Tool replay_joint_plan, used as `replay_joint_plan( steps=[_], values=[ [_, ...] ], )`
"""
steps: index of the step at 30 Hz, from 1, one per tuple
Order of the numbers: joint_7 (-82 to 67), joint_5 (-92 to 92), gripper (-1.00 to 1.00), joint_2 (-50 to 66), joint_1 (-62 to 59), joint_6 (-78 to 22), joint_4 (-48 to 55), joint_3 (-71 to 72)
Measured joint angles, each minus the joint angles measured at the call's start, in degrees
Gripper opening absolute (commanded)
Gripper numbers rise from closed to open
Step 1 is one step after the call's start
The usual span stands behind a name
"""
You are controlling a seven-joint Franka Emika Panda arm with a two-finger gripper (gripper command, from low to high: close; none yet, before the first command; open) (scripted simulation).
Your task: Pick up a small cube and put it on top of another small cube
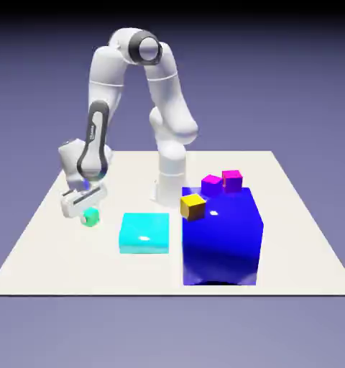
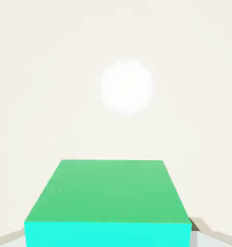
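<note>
One part of this job looks done, the grab, and the bigger part is left. The tool (image 1: pixel 88 207) is pinching the green cube (image 1: pixel 90 217); in the hand view the cube sits big between the two grey fingertips, and it looks pretty square in there to me. It's over at the exterior view's left, out past the flat cyan block (image 1: pixel 144 233) and well apart from it. Can't really tell if it's off the worktop (image 1: pixel 292 248) yet, but it's at least low down, so I'd say the lift is either just starting or still to do. After that there's the carry across and the actual stacking. The other small ones, a yellow cube (image 1: pixel 193 207) and two magenta-purple ones (image 1: pixel 212 185) (image 1: pixel 232 180), are over by the big blue block (image 1: pixel 220 241), so that's a fair trip, and none of them has the green one on top.

As for looks: plain, no markings, clean straight edges. Top face is a flat mid green, while the side facing the bottom of the hand view goes bright turquoise.
</note>
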Motion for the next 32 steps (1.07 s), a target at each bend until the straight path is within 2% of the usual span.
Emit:
replay_joint_plan(
  steps=[3, 23, 25, 29, 30, 32],
  values=[
    [2.2, -2.8, -1.0, -3.4, 1.0, -2.8, -0.6, -1.9],
    [31.4, -0.5, -1.0, -44.1, 42.5, -48.5, 10.4, 22.3],
    [31.9, -0.4, -1.0, -44.7, 43.2, -49.2, 10.6, 22.6],
    [30.7, 3.0, -1.0, -41.7, 44.5, -39.3, 3.9, 26.2],
    [30.6, 3.3, 1.0, -41.3, 44.6, -38.2, 3.1, 26.6],
    [30.6, 3.3, 1.0, -41.3, 44.6, -38.3, 3.1, 26.6]
  ],
)
